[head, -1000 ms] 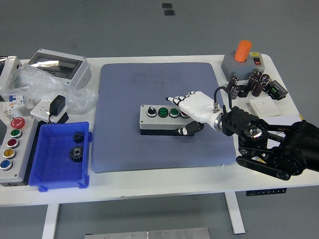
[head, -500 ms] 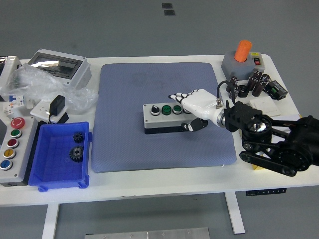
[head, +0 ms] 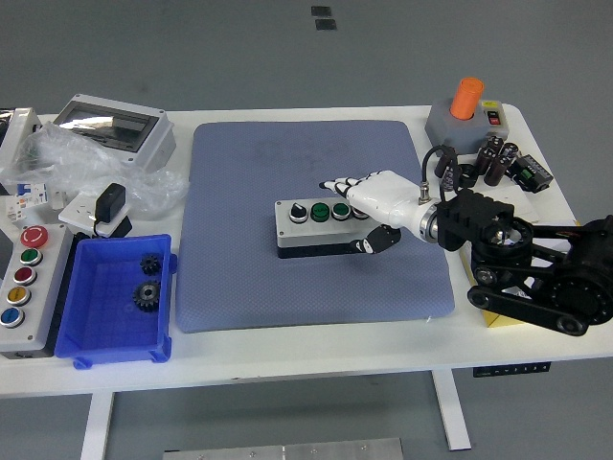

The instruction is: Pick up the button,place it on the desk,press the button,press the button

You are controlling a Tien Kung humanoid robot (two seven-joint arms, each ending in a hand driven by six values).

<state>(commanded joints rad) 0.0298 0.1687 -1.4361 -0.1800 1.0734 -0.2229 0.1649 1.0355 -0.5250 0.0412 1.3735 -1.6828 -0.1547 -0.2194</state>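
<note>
**Right hand on the button box at the mat's centre**

You are looking down on a white surface [head: 316,350] with a blue mat [head: 287,278] in its middle. The button box [head: 321,227], grey on top with a black base, lies flat on the mat near its centre. Its top shows a black knob at the 9 o'clock end and two green buttons beside it.

Your right hand [head: 369,203], white with black fingertips, reaches in from 3 o'clock. Its fingers [head: 337,186] stretch out nearly flat over the box's 3 o'clock end, hiding whatever button sits there, while the thumb [head: 372,244] curls against the box's near side. You cannot tell whether the fingers press down or only rest. The hand grips nothing else. The black arm [head: 536,273] trails off toward 4 o'clock.

At 9 o'clock from the mat sits a blue bin [head: 96,335] holding two dark gears [head: 147,292]. Further toward 9 o'clock a long grey panel [head: 24,278] carries red, green, yellow and blue buttons. At 10 o'clock lie a grey enclosure [head: 115,125] with a clear lid, crumpled plastic [head: 57,158] and a black adapter [head: 110,201]. At 1 o'clock stands a grey block with an orange knob [head: 467,96], with dark cylinders [head: 493,158] just near it.
</note>
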